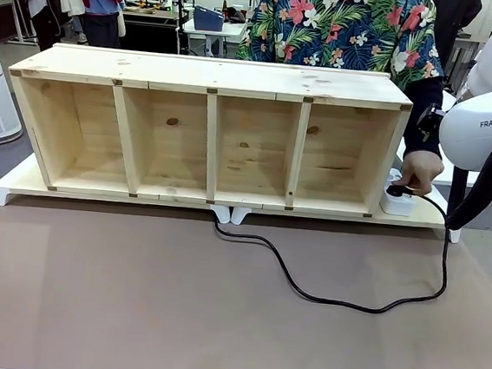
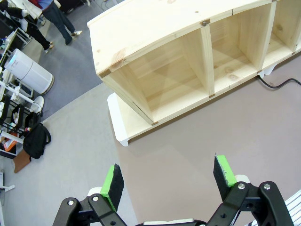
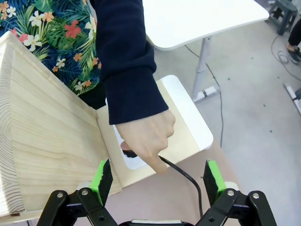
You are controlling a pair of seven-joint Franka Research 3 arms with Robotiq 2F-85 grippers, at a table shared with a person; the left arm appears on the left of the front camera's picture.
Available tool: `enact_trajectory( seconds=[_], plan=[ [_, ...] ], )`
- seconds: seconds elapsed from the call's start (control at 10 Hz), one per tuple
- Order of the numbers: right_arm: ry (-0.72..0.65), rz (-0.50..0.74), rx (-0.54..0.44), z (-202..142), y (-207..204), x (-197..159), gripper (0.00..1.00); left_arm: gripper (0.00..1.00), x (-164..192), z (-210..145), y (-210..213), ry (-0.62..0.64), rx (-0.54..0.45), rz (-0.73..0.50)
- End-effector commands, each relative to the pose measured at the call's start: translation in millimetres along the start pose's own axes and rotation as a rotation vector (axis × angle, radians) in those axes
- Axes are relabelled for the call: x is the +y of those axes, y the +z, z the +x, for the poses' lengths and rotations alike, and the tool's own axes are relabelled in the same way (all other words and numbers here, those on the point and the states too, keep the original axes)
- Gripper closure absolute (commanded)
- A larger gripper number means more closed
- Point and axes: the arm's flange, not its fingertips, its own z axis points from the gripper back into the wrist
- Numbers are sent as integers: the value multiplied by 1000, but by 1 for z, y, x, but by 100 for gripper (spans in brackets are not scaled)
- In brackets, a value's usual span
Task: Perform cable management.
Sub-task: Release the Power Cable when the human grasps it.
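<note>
The right pincer (image 3: 155,181), released, hangs above the hand (image 3: 146,136) pressing the cable (image 1: 339,300) plug; it should wait.

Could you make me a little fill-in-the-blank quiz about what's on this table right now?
1. The wooden shelf has ____ open compartments.
2. The person's hand holds the plug of the black cable at a white ____.
3. The right pincer has its jaws ____.
4. The left pincer hangs over the ____ mat.

Missing words: four; socket block; open; brown
</note>
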Motion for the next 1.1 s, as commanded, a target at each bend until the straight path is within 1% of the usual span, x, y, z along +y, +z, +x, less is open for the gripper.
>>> enact_trajectory(
  seconds=[0.0, 1.0],
  plan=[
    [-2, 0, 1, 0, 0, 0, 0, 0, 0, 2, -1, -1, -7, 12],
    [-2, 0, 1, 0, 0, 0, 0, 0, 0, 2, -1, -1, -7, 12]
  ],
)
